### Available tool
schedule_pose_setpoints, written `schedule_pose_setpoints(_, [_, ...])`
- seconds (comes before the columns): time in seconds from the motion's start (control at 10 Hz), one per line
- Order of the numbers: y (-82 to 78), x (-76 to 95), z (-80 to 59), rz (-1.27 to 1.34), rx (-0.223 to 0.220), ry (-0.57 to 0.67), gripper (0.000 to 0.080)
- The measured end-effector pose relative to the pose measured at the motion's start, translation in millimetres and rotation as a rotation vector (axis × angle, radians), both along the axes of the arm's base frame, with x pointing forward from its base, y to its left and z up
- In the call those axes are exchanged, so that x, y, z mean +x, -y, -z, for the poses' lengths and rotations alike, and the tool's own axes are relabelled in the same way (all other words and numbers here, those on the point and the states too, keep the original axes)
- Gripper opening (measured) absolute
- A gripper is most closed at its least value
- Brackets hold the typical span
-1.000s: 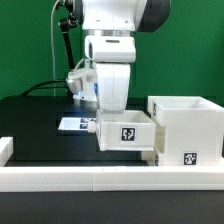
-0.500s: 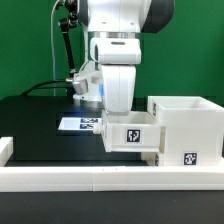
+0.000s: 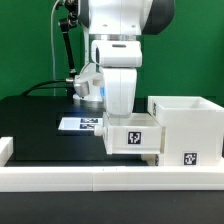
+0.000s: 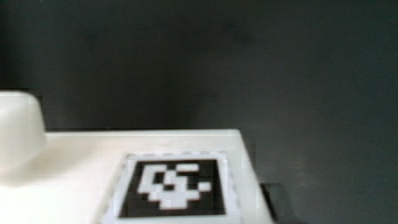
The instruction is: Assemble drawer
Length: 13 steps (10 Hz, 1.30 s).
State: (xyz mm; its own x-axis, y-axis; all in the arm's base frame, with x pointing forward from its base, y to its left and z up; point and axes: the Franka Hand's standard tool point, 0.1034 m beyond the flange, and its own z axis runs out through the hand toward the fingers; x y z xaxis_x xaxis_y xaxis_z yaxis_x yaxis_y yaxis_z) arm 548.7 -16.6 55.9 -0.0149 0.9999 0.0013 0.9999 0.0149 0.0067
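My gripper (image 3: 121, 120) reaches down into a small white tray (image 3: 133, 138) with a square tag on its front. It holds the tray just above the table, against the side of the tall white casing (image 3: 186, 128) that faces the exterior view's left. The tray wall hides the fingertips. In the wrist view the tray (image 4: 71, 160) and its blurred tag (image 4: 171, 186) fill the lower part, with the black table (image 4: 231, 60) beyond. A second tray does not show clearly.
The long low white rail (image 3: 100, 179) runs along the front edge. The marker board (image 3: 80, 124) lies flat on the black table behind the tray. A green wall and a black stand with cables are at the back.
The arm and the tray have moved toward the exterior view's right, closer to the casing. Over the last half second they have hardly moved.
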Motion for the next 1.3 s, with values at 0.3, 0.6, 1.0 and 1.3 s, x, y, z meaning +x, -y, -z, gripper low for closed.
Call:
schedule_pose_setpoints(0.3, [1.0, -0.7, 1.0, 0.006, 0.000, -0.001, 0.0042])
schedule_pose_setpoints(0.6, [0.6, -3.9, 2.4, 0.005, -0.001, -0.022, 0.0042])
schedule_pose_setpoints(1.0, [0.4, -4.8, 4.2, 0.004, -0.001, -0.026, 0.0042])
schedule_pose_setpoints(1.3, [-0.2, -4.7, 3.9, 0.011, -0.001, -0.023, 0.0042])
